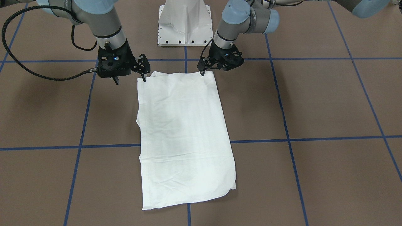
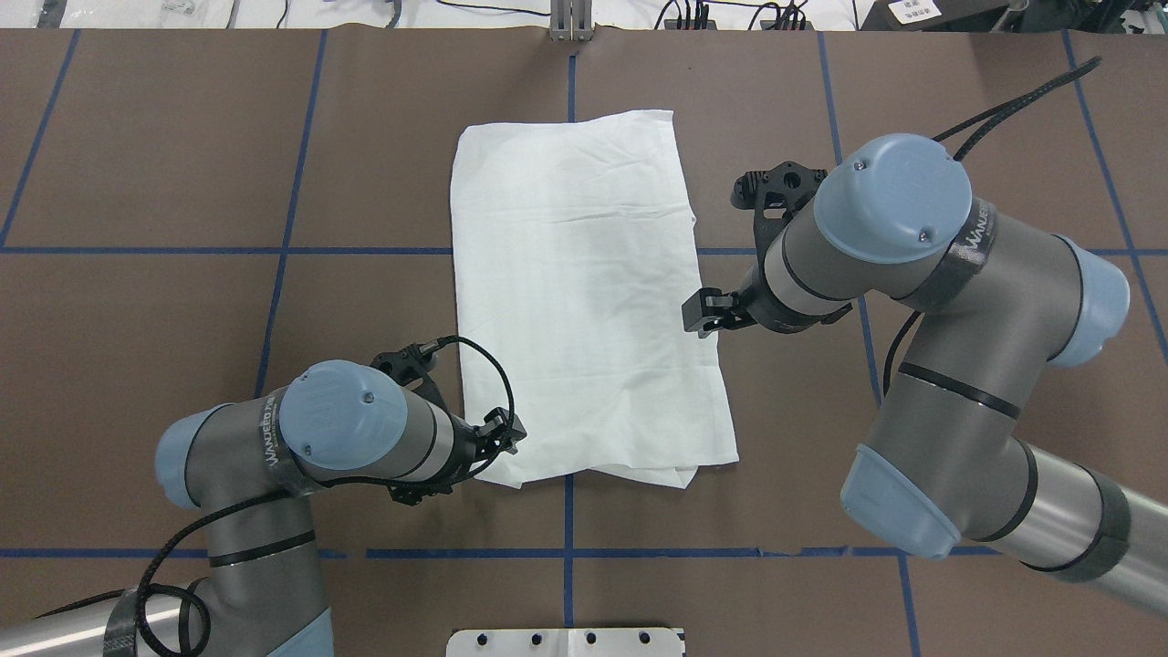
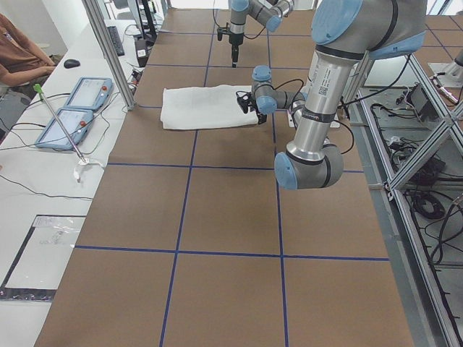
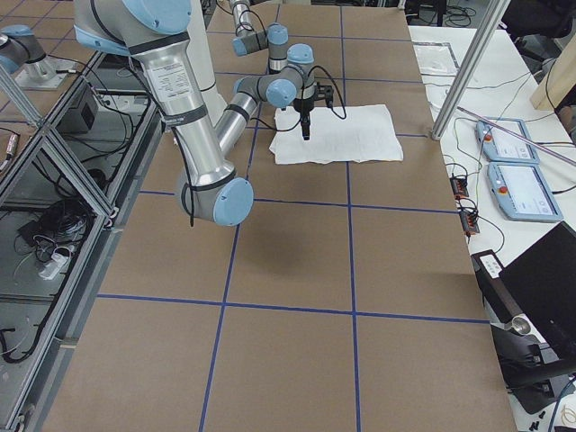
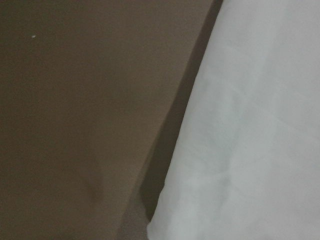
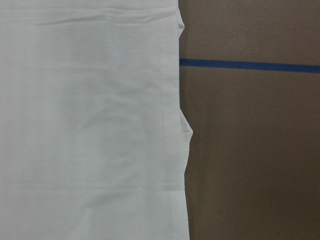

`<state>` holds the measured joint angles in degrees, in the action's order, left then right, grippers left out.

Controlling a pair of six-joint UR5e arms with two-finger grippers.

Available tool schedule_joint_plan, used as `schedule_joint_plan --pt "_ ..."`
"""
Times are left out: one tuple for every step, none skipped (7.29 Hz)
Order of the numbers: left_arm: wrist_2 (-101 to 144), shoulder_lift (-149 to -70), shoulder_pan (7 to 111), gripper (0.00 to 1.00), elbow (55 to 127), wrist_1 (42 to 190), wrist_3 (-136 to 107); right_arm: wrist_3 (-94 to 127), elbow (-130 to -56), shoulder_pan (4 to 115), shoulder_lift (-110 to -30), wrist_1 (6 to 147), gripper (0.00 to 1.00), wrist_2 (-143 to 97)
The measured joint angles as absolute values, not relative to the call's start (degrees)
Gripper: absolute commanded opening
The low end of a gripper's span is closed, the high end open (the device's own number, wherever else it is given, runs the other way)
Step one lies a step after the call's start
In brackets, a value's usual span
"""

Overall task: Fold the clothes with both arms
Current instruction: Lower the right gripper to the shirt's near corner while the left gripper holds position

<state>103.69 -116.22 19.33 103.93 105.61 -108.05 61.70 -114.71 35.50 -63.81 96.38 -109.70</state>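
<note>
Tabletop (image 1: 329,103) was plain brown with blue tape lines (image 1: 314,138), and a white desk (image 3: 32,177) with two tablets (image 3: 69,124) sat around 9 o'clock, brightly lit.

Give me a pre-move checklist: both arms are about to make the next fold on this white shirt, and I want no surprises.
1. Shirt lying flat as a long rectangle: ok.
2. Left gripper at its robot-side corner: ok.
3. Right gripper at the other robot-side corner: cannot tell. The front view puts it there, but the overhead view shows it farther along the edge.
4. Either gripper closed on cloth: no, both are open.
5. Robot-side edge layers aligned: not ok; a lower layer pokes out.
</note>
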Motion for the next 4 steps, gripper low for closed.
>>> schedule_joint_plan --pt "103.14 -116.28 19.33 0.83 103.69 105.58 -108.13 61.7 -114.7 35.63 -63.81 96.39 1.0 -109.75" --pt "102.42 -116.39 19.33 0.8 103.41 105.56 -108.17 61.7 -114.7 35.74 -63.81 96.37 1.0 -109.79" --pt "101.93 -116.53 19.35 0.76 103.15 105.56 -108.19 61.7 -114.7 35.8 -63.81 96.39 1.0 -109.83" --pt "101.61 -116.59 19.36 0.71 102.99 105.56 -108.32 61.7 -114.7 35.86 -63.83 96.41 1.0 -109.85"
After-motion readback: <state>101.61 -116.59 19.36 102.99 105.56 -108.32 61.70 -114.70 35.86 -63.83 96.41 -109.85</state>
